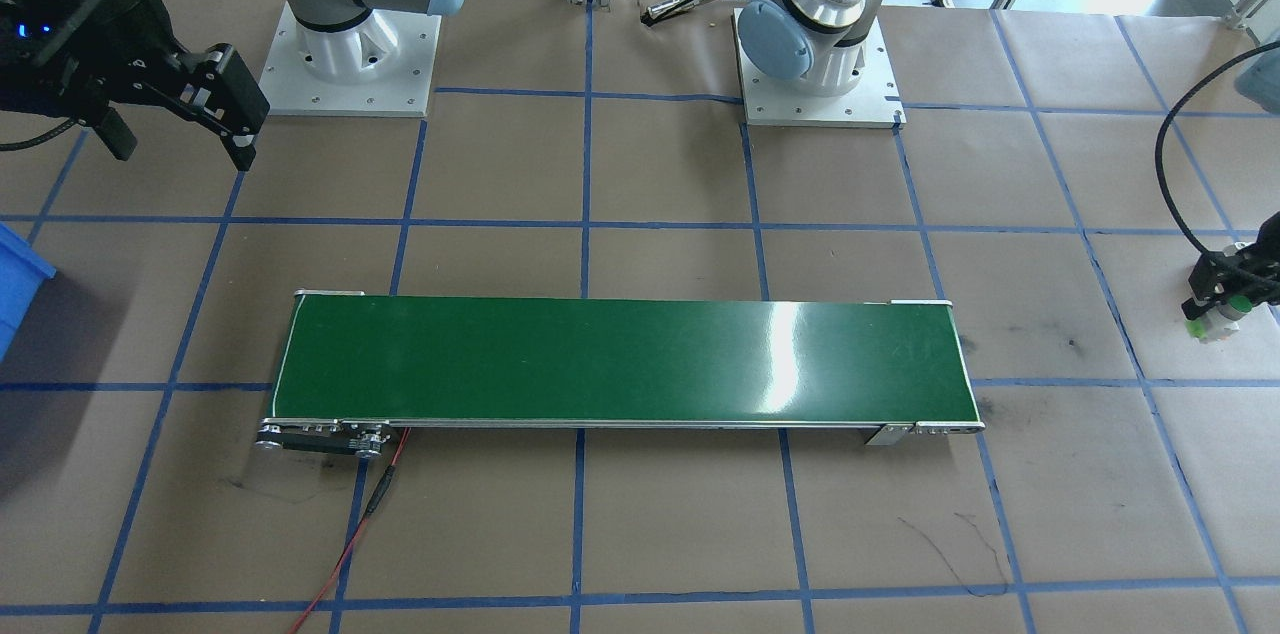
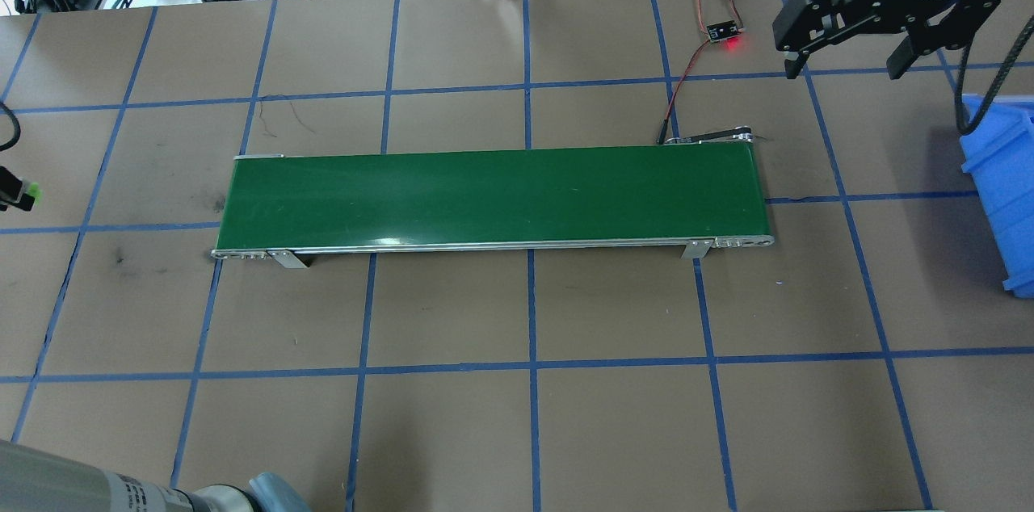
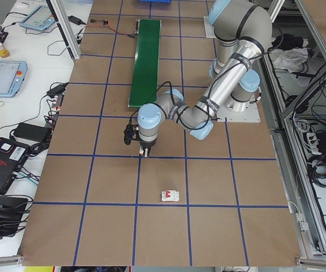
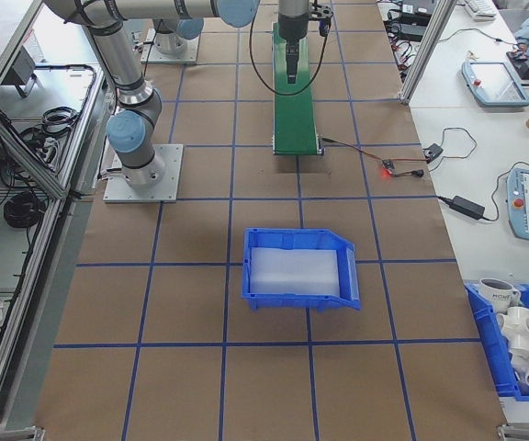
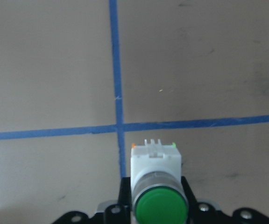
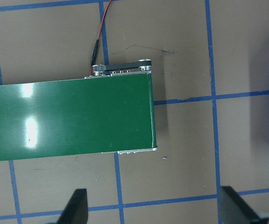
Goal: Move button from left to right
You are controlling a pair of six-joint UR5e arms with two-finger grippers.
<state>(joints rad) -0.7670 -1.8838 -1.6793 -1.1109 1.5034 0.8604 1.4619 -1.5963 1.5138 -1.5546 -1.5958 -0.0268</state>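
Note:
The button (image 5: 159,186), with a round green cap over a white body, sits between the fingers of my left gripper (image 5: 158,207), which is shut on it. It hangs over a blue tape cross on the brown table. In the front-facing view this gripper (image 1: 1225,302) and button (image 1: 1222,322) are at the right edge, well beyond the end of the green conveyor belt (image 1: 620,359). In the overhead view the button (image 2: 32,193) shows at the far left edge. My right gripper (image 2: 848,64) is open and holds nothing, high above the belt's other end (image 6: 69,119).
A blue bin (image 2: 1002,189) stands on the table past the belt's right end, under and beyond my right arm. A white boxy breaker with a red mark (image 3: 170,195) lies on the table behind my left gripper. A red wire and small board (image 2: 723,31) lie beside the belt.

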